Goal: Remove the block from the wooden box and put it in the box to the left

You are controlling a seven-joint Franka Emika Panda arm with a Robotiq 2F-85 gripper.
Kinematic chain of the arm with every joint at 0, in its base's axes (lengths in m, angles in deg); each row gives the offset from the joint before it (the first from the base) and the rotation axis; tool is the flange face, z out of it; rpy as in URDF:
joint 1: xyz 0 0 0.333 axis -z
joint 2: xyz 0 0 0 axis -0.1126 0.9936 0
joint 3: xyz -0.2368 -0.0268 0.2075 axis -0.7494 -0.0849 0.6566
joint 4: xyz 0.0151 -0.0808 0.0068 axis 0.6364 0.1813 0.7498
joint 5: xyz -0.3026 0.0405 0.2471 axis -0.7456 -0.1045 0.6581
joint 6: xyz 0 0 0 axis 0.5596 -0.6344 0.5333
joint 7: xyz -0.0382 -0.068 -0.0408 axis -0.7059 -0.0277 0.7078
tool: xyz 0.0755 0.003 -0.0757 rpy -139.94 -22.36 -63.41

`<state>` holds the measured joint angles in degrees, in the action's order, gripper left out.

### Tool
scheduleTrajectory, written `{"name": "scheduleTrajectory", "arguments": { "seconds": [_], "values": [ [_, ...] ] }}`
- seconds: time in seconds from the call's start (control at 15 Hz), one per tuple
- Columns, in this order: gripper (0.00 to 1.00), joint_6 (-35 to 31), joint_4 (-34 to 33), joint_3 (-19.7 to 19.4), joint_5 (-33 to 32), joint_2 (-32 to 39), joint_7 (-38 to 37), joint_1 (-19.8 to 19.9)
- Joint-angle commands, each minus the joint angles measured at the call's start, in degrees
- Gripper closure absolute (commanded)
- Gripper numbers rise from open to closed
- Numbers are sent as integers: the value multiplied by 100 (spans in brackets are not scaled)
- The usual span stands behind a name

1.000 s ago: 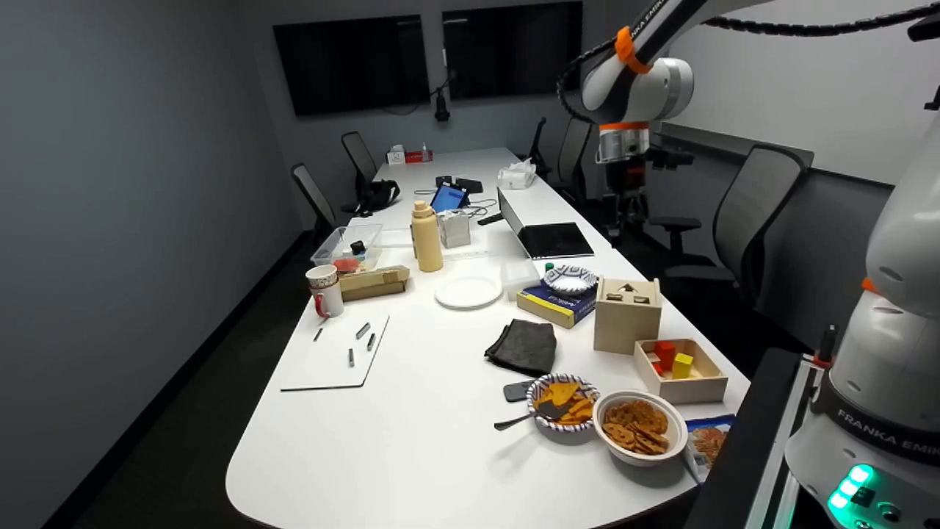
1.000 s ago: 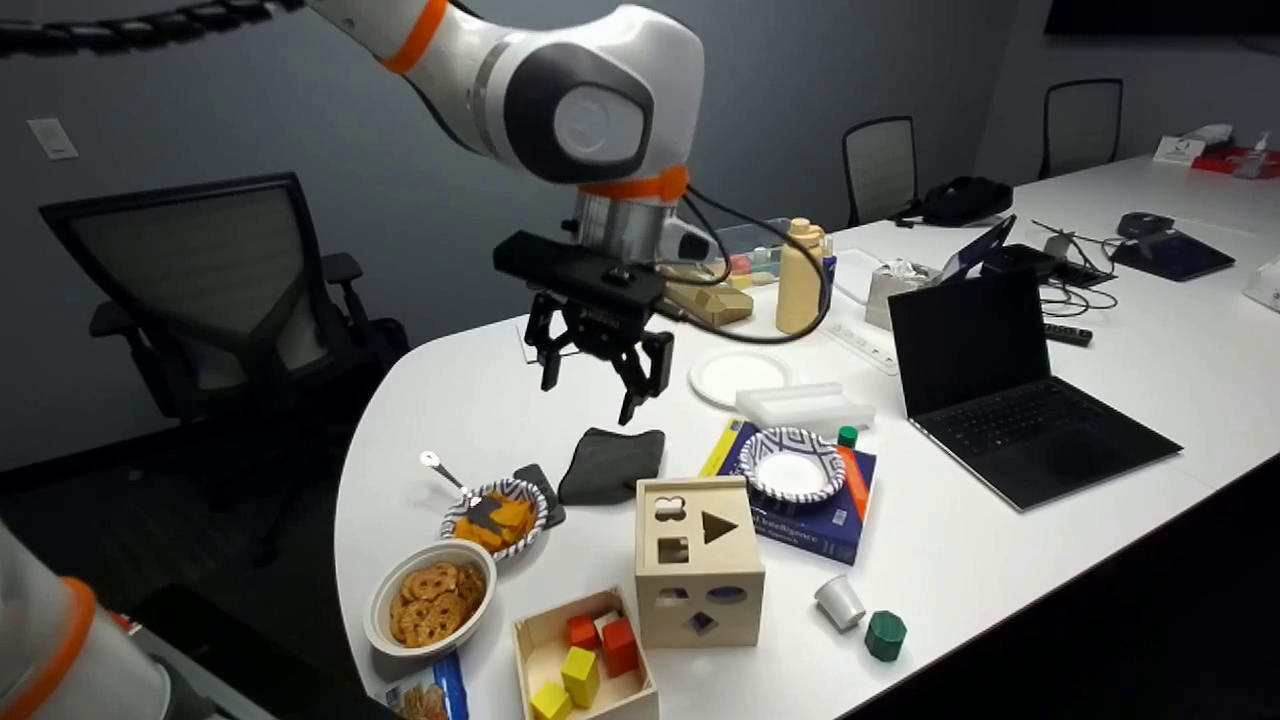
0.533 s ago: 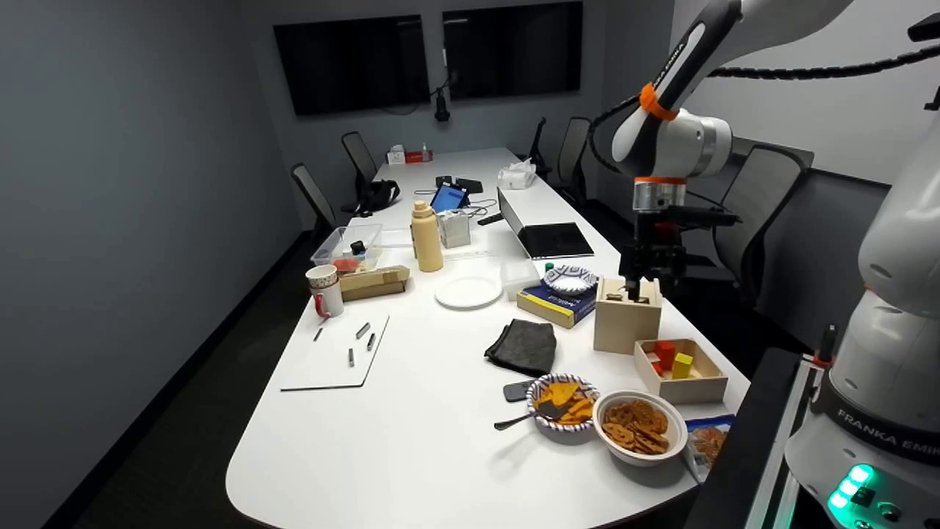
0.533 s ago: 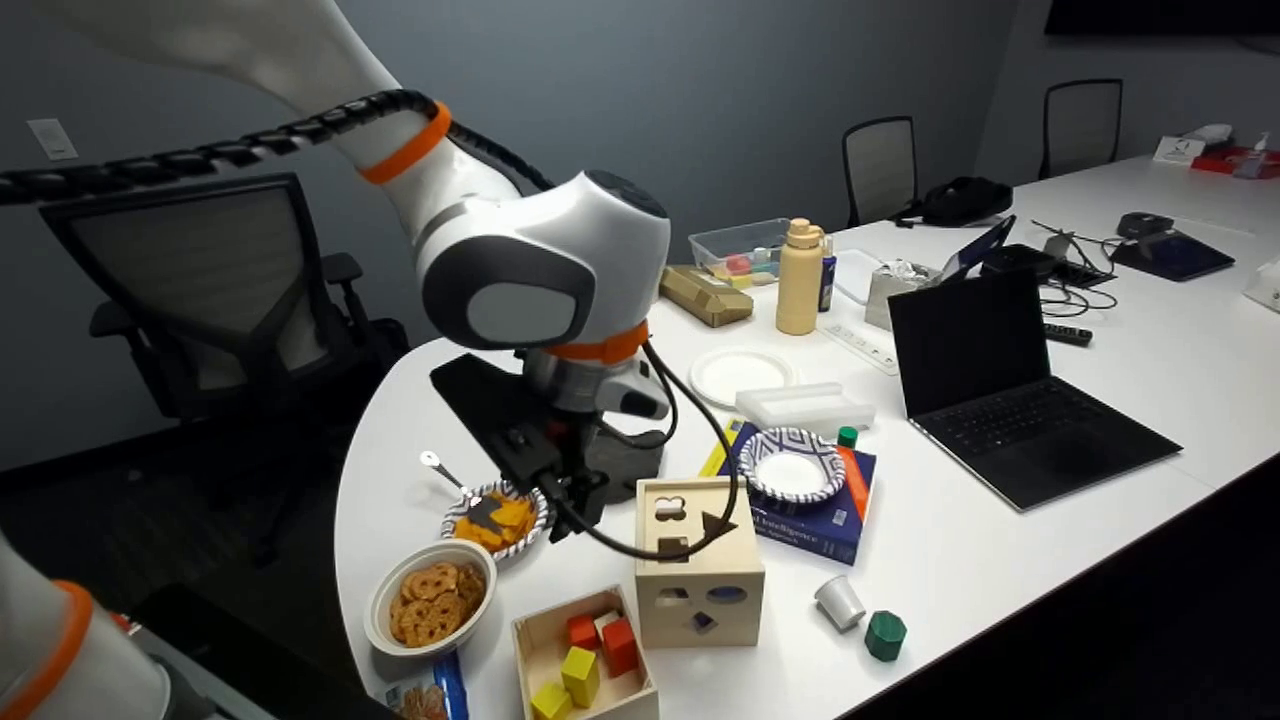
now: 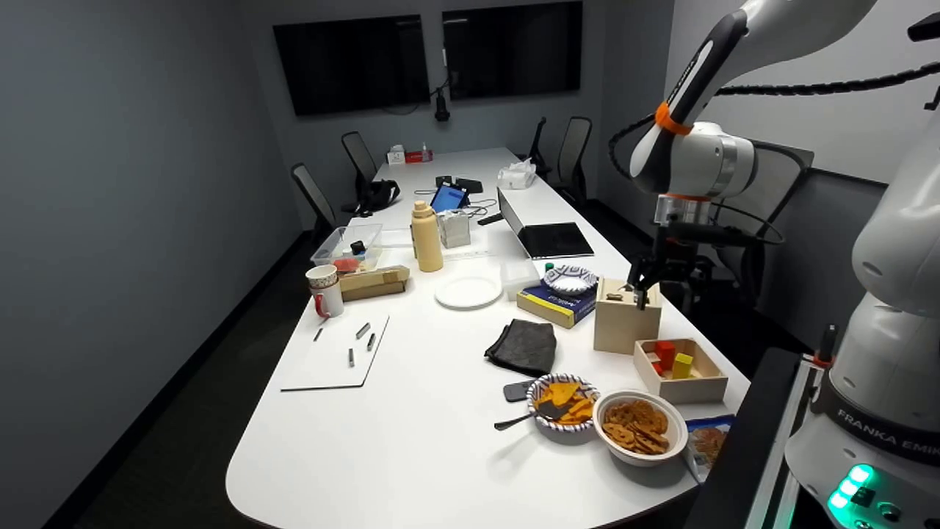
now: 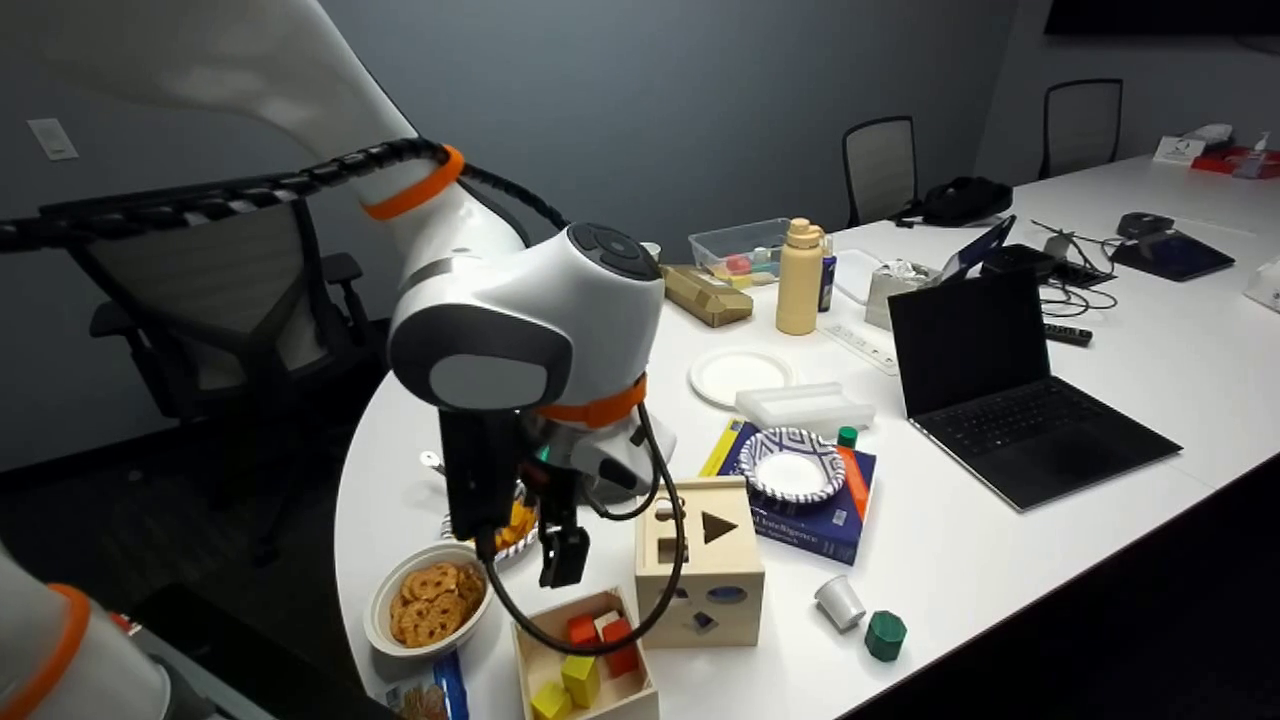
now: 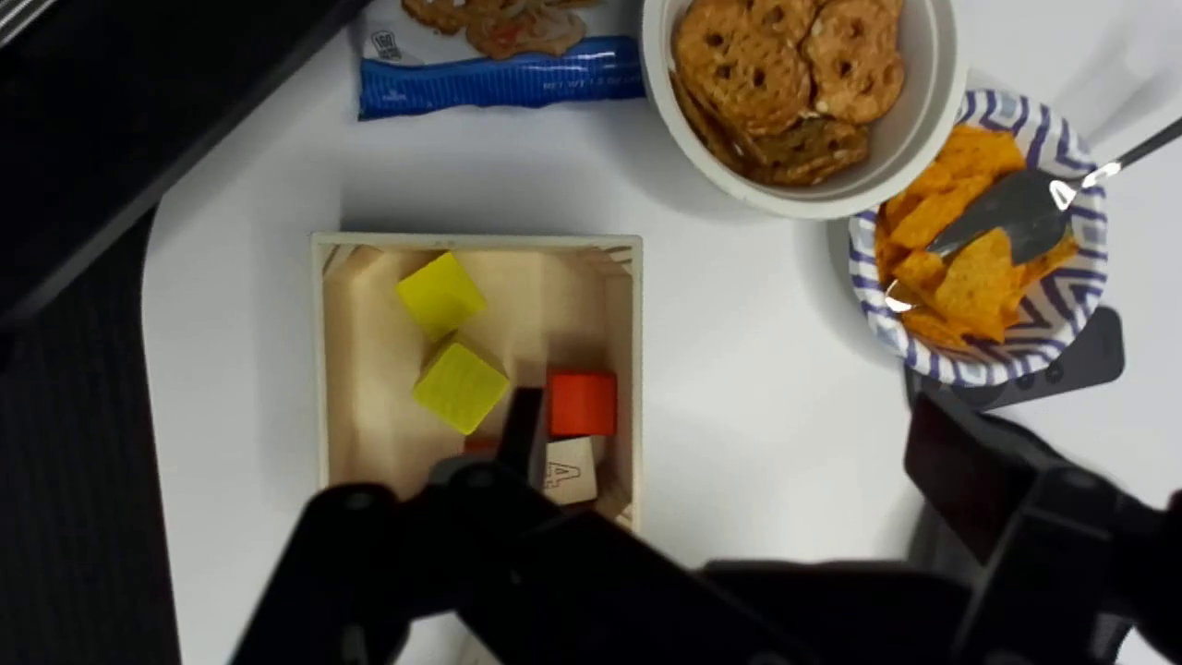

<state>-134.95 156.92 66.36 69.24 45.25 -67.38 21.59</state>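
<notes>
We find the end effector (image 7: 729, 416) pointing down with its jaws spread apart and nothing between them, presumably so that it can straddle something small. In the wrist view one jaw overlaps the wooden box (image 7: 536, 296) while the other stands out over the surface (image 7: 757, 351), so we judge that it is not yet lined up for a pick. Inside the wooden box lie a yellow block (image 7: 441, 297) near the corner and, just beside it, a second yellow block (image 7: 462, 388); we cannot tell which one is meant. The low walls keep both gathered with a red block (image 7: 582, 404), which stops them straying but may leave us little room for a jaw. Just beside the wooden box, the box with holes (image 5: 624, 330) stands upright with cut-outs in its top, likely so a block drops in once we turn it to match
</notes>
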Motion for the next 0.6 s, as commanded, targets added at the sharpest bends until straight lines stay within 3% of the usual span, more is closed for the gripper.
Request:
{"name": "scheduleTrajectory", "arguments": {
  "seconds": [0.0,0.53],
  "values": [
    [0,-392,-2,-72,268,239,-632,140],
    [0,-797,-2,-133,1019,1033,-1815,364]
  ]
}}
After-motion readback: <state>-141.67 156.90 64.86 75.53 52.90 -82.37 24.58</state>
